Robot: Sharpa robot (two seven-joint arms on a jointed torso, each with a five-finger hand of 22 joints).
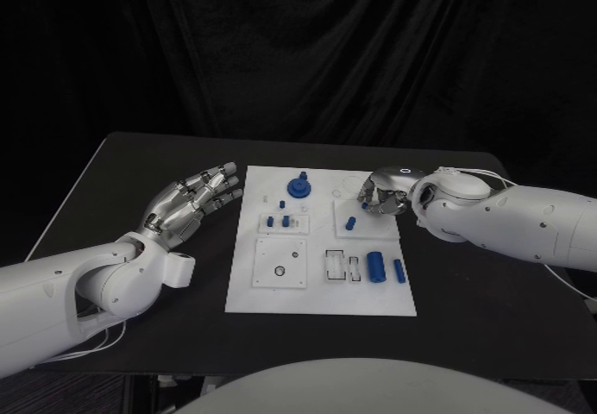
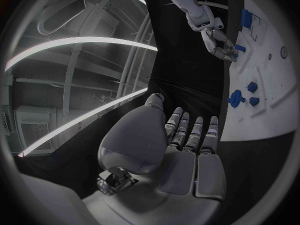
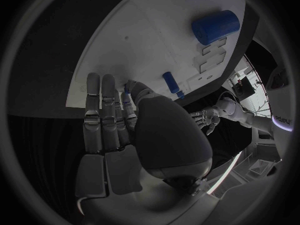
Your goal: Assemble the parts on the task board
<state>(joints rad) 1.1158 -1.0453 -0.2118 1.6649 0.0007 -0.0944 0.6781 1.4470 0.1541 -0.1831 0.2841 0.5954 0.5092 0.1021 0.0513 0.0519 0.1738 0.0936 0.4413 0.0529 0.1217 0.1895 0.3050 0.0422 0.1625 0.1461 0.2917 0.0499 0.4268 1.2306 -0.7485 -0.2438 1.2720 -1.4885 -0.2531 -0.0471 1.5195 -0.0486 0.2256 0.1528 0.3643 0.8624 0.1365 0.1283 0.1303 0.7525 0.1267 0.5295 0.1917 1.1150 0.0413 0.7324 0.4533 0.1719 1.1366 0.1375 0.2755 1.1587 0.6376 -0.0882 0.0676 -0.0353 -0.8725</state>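
White task board (image 1: 320, 297) dotted with small blue parts (image 1: 376, 267). Left hand (image 1: 193, 203) flat, fingers spread, empty. Right hand (image 1: 385, 195) fingertips down on board, grip unclear.

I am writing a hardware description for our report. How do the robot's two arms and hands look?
Both arms have smooth, rounded white shells. The left hand and right hand are silver metal with segmented fingers and dark joints. A thin white cable loops near the right wrist.
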